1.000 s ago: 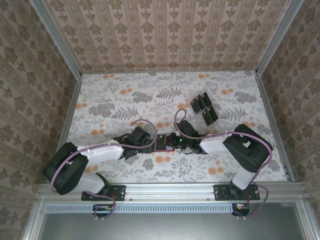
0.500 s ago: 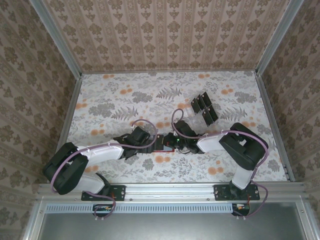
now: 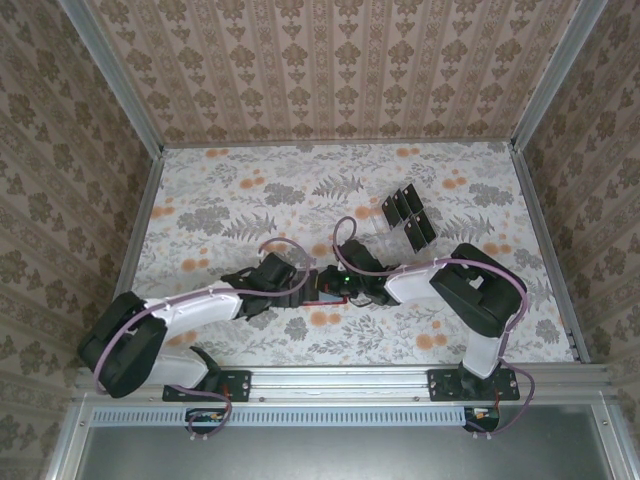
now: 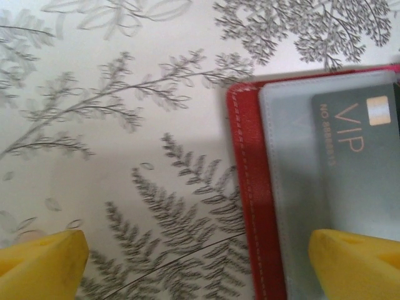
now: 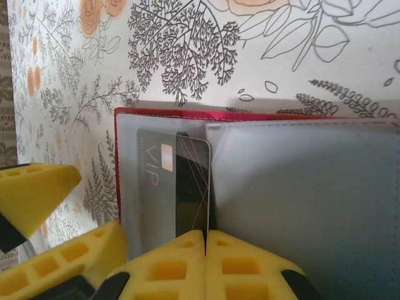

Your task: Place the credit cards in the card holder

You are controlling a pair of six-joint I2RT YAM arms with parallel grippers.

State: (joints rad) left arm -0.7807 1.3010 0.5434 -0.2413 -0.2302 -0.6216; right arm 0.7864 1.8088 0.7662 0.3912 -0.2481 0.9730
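Looking down from above, both arms meet mid-table over the red card holder (image 3: pixel 322 291); spare credit cards (image 3: pixel 407 218) lie well apart at the far right. At the left wrist, the left gripper (image 4: pixel 200 262) gapes wide, straddling the holder's stitched edge, with a VIP card (image 4: pixel 362 150) under the clear sleeve. At the right wrist, the right gripper (image 5: pixel 205 259) is closed, tips against a black card (image 5: pixel 191 187) part-way into the pocket. These cards look thin, stiff, slick and light, so a pinch on a short edge should suit while the soft holder is pinned.
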